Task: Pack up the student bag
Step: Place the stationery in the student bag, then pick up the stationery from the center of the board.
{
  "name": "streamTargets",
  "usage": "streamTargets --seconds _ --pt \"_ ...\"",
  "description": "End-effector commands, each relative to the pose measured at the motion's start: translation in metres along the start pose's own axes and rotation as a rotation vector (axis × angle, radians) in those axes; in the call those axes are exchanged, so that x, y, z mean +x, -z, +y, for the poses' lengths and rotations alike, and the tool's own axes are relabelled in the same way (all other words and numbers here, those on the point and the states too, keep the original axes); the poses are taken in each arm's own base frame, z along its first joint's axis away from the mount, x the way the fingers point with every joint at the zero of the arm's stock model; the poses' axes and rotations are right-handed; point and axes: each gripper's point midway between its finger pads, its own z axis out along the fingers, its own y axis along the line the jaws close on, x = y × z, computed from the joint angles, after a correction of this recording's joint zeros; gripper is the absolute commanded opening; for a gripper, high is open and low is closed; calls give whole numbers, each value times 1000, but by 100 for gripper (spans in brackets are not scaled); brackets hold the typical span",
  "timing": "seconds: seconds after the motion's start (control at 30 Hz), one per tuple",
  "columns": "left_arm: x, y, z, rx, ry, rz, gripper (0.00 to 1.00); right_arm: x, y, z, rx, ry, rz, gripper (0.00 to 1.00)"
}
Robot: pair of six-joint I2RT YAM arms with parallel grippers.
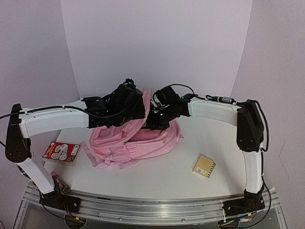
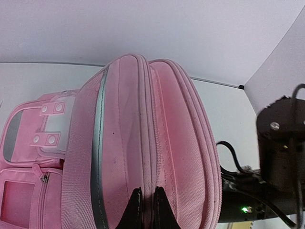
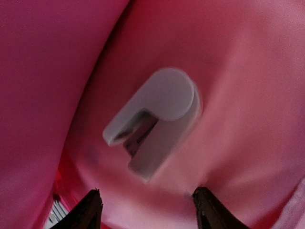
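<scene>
1. Top external view, near-left corner of the table: a small dark-red object [image 1: 59, 182] lies by the left arm's base. What it is cannot be told.
2. Just beyond it, by the left edge, lies a flat red card pack [image 1: 61, 152] with white round shapes on its face. Its print is too small to read.
3. Toward the near-right corner, well apart from everything else, a small yellow pad [image 1: 204, 166] lies askew. Its markings are also too small to read.
4. The student bag [image 1: 143, 140] lies in the middle of the table, a little to the left, its far part raised off the surface where both arms meet over it.
5. Left wrist view: the left gripper [image 2: 147, 210] is closed almost fully, its dark fingertips pinching the bag's zip seam between two padded pink sections. A grey trim strip [image 2: 97, 143] runs along the left section.
6. Right wrist view: the right gripper [image 3: 147, 210] has its jaws wide apart and grips nothing. Pink fabric fills the space ahead, and a pale grey plastic clip [image 3: 155, 119] sits on it just beyond the fingertips.
</scene>
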Motion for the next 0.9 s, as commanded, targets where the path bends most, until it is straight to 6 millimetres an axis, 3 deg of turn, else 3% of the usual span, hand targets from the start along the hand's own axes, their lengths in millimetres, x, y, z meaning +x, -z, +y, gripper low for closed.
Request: streamTargets --seconds 0.0,0.07,0.1,0.23,0.4,0.53,0.63,0.87 --pt "-42 22 1 22 106 -120 0 13 74 -13 79 17 -70 73" --pt "-40 21 3 13 103 -114 0 33 98 -35 146 12 -86 80" --pt "-40 21 4 11 104 -113 0 50 106 -54 204 -16 -77 83" --pt "-36 21 5 21 99 -99 0 104 167 -120 447 -225 -118 90" --pt "-35 20 6 10 80 -89 0 203 210 -159 660 -517 22 94" --pt "-32 19 4 24 79 -78 0 254 216 -180 738 -719 23 95" --pt "-30 17 2 28 73 -70 0 268 215 -194 810 -771 18 95" --pt "-24 12 -4 43 50 -46 0 242 187 -195 786 -715 13 95"
